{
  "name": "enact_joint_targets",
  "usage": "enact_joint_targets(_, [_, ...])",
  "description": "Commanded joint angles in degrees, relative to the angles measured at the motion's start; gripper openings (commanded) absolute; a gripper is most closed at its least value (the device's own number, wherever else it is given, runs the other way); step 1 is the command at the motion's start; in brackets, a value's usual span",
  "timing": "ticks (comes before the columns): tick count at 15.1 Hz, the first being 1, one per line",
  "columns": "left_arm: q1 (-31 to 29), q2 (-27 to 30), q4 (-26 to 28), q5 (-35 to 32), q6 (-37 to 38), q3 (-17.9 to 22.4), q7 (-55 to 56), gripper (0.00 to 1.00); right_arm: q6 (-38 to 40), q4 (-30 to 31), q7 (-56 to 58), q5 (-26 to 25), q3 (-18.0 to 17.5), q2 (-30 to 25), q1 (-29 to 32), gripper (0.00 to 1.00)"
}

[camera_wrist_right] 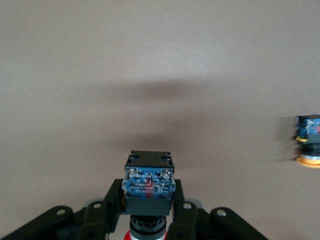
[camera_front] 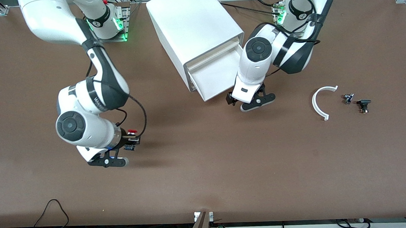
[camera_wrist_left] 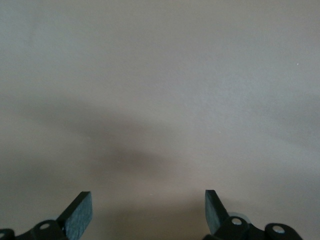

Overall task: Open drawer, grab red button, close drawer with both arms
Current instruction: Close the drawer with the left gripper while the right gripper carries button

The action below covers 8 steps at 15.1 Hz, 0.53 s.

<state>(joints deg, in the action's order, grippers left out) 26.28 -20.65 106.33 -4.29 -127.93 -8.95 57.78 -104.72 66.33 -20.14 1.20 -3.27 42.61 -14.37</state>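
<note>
Red-capped button (camera_wrist_right: 148, 187) – in R jaws

In the right wrist view, the button (camera_wrist_right: 148, 187) has its red cap cut off by the picture's edge. A second, yellow-capped button (camera_wrist_right: 307, 142) is blurred and clipped at the frame's side. In the front view, the drawer (camera_front: 218, 73) front is mostly in view beside the left arm. Two small dark parts (camera_front: 357, 102) are too small to identify.
</note>
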Motion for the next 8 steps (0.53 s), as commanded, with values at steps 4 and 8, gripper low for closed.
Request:
enact_joint_targets(4, [3.33, 0.0, 3.18, -0.2, -1.36, 0.51, 4.88, 0.99, -8.81, 10.47, 11.33, -0.58, -0.07, -1.39, 4.96, 0.0])
enact_joint_targets(8, [3.43, 0.0, 5.46, 0.51, -1.27, -3.17, 8.31, 0.99, -16.63, 17.93, 18.19, -0.49, 2.92, -2.36, 5.23, 0.0])
